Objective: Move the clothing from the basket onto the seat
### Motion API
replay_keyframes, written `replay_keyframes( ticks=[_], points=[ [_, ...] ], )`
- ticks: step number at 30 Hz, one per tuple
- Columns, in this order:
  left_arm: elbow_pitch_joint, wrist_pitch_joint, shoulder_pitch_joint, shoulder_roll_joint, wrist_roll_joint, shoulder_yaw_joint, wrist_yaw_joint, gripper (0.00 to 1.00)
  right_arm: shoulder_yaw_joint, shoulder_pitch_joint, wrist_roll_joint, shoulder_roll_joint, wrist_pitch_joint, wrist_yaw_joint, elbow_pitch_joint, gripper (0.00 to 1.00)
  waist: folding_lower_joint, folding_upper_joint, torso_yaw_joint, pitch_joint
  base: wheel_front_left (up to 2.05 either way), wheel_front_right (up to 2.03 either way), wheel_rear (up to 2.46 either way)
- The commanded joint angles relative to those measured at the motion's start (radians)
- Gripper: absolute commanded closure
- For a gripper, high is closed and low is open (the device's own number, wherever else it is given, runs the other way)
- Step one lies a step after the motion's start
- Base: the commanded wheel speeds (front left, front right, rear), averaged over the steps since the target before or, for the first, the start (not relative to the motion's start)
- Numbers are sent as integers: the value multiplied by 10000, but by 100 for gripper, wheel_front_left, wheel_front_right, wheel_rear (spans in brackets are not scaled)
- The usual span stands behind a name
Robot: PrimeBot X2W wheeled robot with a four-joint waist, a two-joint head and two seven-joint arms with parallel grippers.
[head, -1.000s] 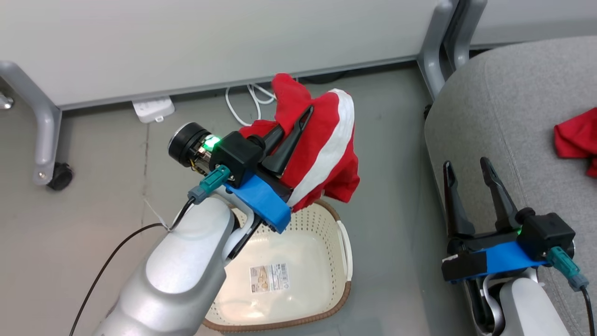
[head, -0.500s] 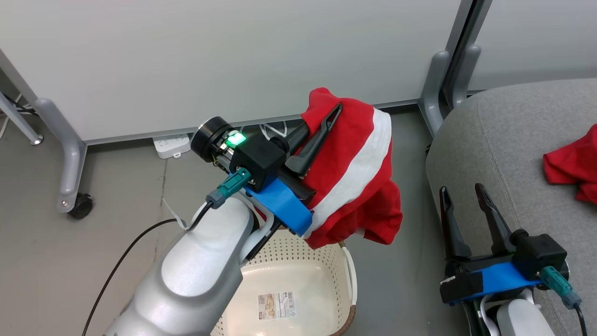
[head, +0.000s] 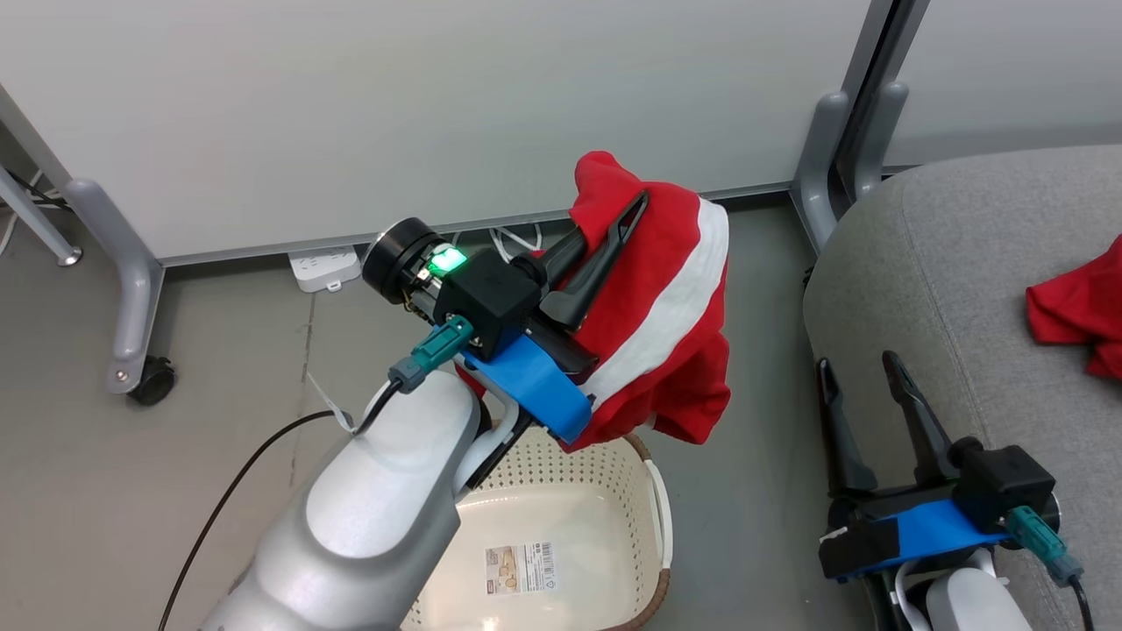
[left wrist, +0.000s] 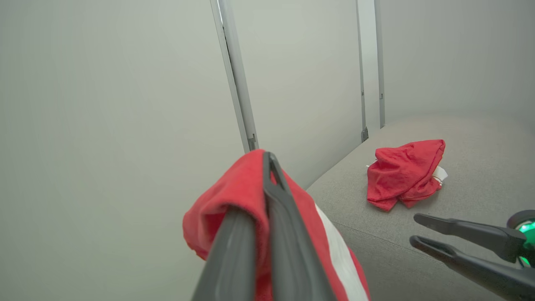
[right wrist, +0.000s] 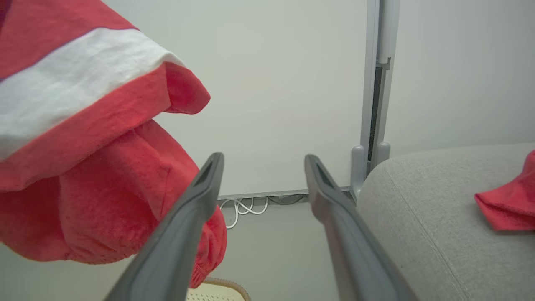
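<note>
A robot stands over a cream laundry basket (head: 605, 460) on a grey floor, with a grey seat (head: 964, 263) to its right. The left gripper (head: 633, 210) is raised above the basket's far rim, its jaws clamped tight on a red garment (head: 666, 298) with a broad white stripe. The cloth hangs in the air, short of the seat's rounded edge. A second red garment (head: 1074, 311) lies crumpled on the seat top, well in from that edge. The right gripper (head: 857, 361) waits low beside the seat's edge, jaws spread wide and holding nothing.

The task looks well advanced: one piece delivered, one in transit. What shows of the basket floor holds just a paper label (head: 523, 567), though the left arm hides part of it.

The head view looks down into the basket. The left wrist view shows the seat garment whole, with white trim at one side. The right wrist view sees the held garment from below, bunched and drooping
</note>
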Motion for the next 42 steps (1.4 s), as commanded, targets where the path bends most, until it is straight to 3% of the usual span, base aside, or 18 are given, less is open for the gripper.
replay_keyframes(
  ticks=[1, 16, 28, 42],
  points=[
    [10, -29, 23, 19, 69, 78, 8, 100, 88, 38, -11, -14, -8, -11, -28, 0, 0, 0, -15, 68, 0, 0, 0],
    [166, -29, -215, -40, 174, 195, 8, 100, 2507, -109, 303, -137, -8, -9, 348, 0, 0, 0, -5, 490, 0, 0, 0],
    [65, -29, -444, -94, 174, 66, 8, 100, 4723, -1165, 572, -257, -8, -11, 1069, 0, 0, 0, 222, 792, 0, 0, 0],
    [-434, -29, -840, -103, -321, -575, 231, 100, 5259, -2852, 557, 97, -8, -11, 2589, 0, 0, 0, 767, 1242, 0, 0, 0]
  ],
)
